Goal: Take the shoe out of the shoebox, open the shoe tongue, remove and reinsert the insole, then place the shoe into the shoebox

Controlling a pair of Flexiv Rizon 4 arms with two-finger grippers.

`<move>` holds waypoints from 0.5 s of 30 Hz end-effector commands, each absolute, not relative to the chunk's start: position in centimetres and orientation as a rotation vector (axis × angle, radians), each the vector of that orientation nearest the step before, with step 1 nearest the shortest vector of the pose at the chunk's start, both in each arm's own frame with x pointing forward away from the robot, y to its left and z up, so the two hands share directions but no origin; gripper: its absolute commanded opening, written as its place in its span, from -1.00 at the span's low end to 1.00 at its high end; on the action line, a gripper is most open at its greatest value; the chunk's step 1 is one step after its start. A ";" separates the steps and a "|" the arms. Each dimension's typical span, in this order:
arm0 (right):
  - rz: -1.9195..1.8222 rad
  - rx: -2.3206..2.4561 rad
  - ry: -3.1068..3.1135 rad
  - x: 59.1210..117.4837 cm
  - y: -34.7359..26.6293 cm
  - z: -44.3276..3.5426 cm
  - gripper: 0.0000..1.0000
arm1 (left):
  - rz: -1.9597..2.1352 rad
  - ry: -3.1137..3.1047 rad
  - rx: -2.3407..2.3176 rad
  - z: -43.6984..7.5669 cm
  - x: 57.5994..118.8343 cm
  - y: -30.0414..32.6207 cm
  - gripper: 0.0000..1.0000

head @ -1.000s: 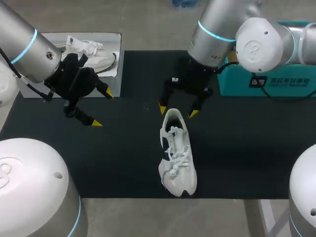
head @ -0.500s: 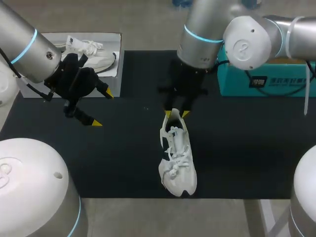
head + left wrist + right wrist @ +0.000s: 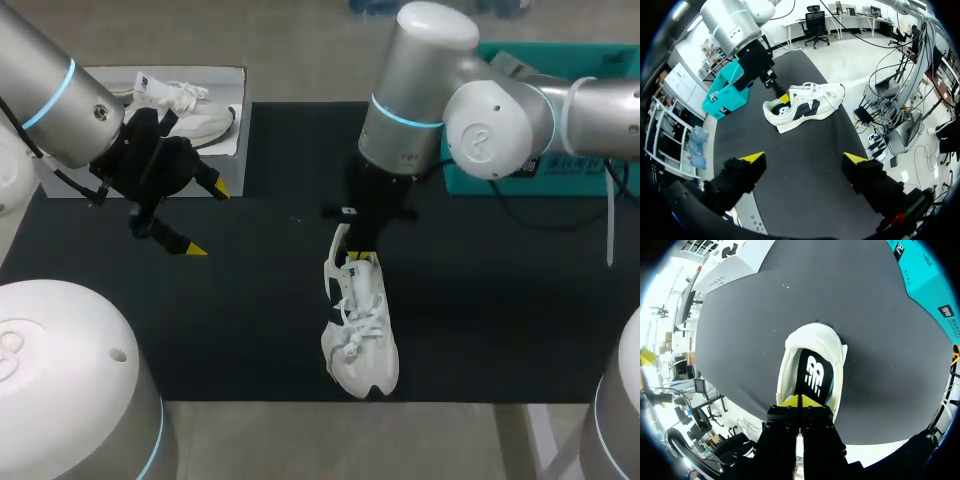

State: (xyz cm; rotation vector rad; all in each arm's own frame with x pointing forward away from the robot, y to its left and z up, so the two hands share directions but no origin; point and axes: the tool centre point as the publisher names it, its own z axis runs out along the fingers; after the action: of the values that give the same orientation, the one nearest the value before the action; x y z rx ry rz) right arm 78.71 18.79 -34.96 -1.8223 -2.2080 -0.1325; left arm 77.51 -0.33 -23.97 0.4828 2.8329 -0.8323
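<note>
**Fig. — Right fingers closed at the shoe's opening; left fingers spread, idle**

**(a) Markings.** The white shoe [image 3: 358,320] carries a dark letter mark on its side. Its black insole [image 3: 812,372] bears a white logo. The teal box [image 3: 478,172], at the far right of the table [image 3: 500,300], shows pale print; none of this is read off here.

**(b) Fingers.** My right gripper [image 3: 799,401] has its fingers pressed together, the yellow tips meeting in a thin seam. They sit at the edge of the shoe's opening, just over the insole, with the heel collar ahead of them. I cannot tell whether anything is caught between them. My left gripper [image 3: 208,219] hangs over the table's left part, well apart from the shoe, its fingers spread wide and empty.

**(c) Orientation.** The shoe stands on its sole near the table's middle, outside the shoebox [image 3: 215,72]. Its long axis runs far to near, with the heel toward the far edge and the toe pointing back toward me. The shoebox, at the far left corner, holds a second white shoe [image 3: 190,105].
</note>
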 end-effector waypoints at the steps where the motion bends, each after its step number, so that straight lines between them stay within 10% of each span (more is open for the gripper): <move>1: -0.117 -1.820 -2.206 79.0 19.3 -37.2 -1.00 | -0.828 2.834 0.482 -24.0 77.5 -0.3 1.00; 15: -0.073 -1.816 -2.181 79.1 19.5 -39.3 -1.00 | -0.828 2.834 0.482 -24.0 77.5 -0.3 1.00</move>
State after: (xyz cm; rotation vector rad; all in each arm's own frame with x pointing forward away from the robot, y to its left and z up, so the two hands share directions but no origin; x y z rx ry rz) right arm 78.66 19.13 -39.45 -1.8167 -2.1789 -0.0904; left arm 77.51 -0.33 -23.97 0.4828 2.8330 -0.8323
